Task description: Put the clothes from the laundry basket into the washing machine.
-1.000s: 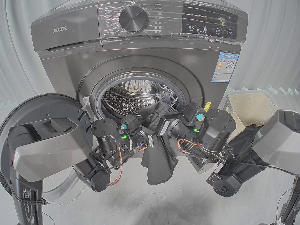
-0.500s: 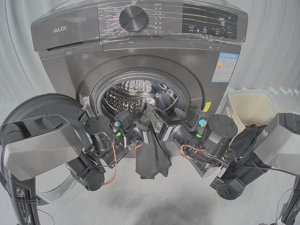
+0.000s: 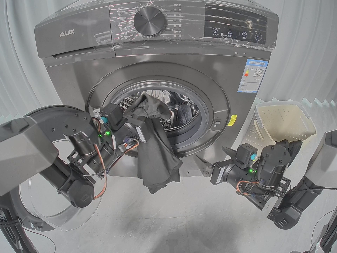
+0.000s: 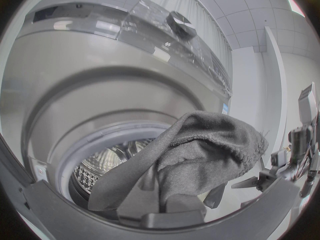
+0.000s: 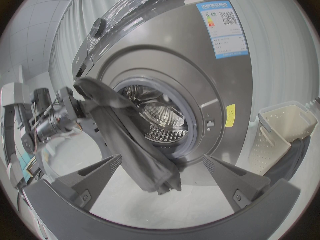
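Grey garment (image 3: 154, 151) at the washing machine (image 3: 77, 78) mouth, left jaws clamped on it; right jaws gaping, empty; blue label (image 3: 252, 76) print's too tiny.

Left gripper (image 3: 145, 116) shut on garment (image 3: 156, 151)

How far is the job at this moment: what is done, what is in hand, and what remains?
Done: the door is open, but the drum shows only bare metal. In hand: the left gripper is shut on a dark garment at the opening, most of it hanging outside; the right gripper is open and empty. Left: push this garment in, then fetch the dark cloth draped over the laundry basket rim.
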{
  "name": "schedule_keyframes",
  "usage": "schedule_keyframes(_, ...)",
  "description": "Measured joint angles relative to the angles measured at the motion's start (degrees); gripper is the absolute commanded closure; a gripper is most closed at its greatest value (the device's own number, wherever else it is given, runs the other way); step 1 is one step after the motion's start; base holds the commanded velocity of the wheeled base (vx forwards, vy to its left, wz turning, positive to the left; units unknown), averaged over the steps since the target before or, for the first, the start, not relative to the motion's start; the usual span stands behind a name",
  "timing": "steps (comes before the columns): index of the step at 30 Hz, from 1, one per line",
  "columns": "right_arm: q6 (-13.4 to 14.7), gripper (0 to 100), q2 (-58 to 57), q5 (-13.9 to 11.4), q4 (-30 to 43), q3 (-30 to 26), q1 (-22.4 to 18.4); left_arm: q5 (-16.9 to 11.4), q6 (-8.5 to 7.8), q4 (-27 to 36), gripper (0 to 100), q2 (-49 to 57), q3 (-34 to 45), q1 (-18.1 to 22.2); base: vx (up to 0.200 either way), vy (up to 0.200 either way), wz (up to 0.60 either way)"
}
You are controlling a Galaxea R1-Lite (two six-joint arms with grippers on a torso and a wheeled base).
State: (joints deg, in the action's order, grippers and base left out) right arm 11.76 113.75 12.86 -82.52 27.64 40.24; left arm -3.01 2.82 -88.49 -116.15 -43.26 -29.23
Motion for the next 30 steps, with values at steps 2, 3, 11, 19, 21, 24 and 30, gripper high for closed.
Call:
schedule_keyframes(2, -0.3, 0, 0.8, -1.2, -0.8, -1.2, -0.3, 0.0, 0.02, -0.1, 100, 1.8, 1.5, 0.2, 0.000, 0.000, 0.00)
schedule_keyframes(3, -0.6, 0, 1.4, -1.8, -1.2, -1.6, -0.3, -0.1, 0.05, -0.1, 100, 2.7, 2.2, 0.2, 0.000, 0.000, 0.00)
schedule_keyframes(11, -3.2, 0, 9.2, -6.1, -3.9, -0.7, -0.4, -0.3, 1.23, -0.2, 100, 7.3, 6.0, 0.4, 0.000, 0.000, 0.00)
schedule_keyframes(19, -3.3, 0, 17.2, -11.8, -4.6, 4.7, -0.5, -0.7, 1.76, -0.2, 100, 8.8, 7.3, 0.4, 0.000, 0.000, 0.00)
schedule_keyframes(21, -3.3, 0, 19.0, -12.4, -4.7, 6.1, -0.5, -0.7, 1.80, -0.2, 100, 9.1, 7.4, 0.4, 0.000, 0.000, 0.00)
schedule_keyframes(24, -3.3, 0, 21.6, -13.5, -5.2, 8.5, -0.4, -0.6, 1.83, -0.2, 100, 9.7, 7.5, 0.4, 0.000, 0.000, 0.00)
schedule_keyframes(30, -3.1, 0, 25.7, -15.8, -5.6, 13.6, -0.9, -0.6, 1.83, -0.2, 100, 10.6, 7.6, 0.1, 0.000, 0.000, 0.00)
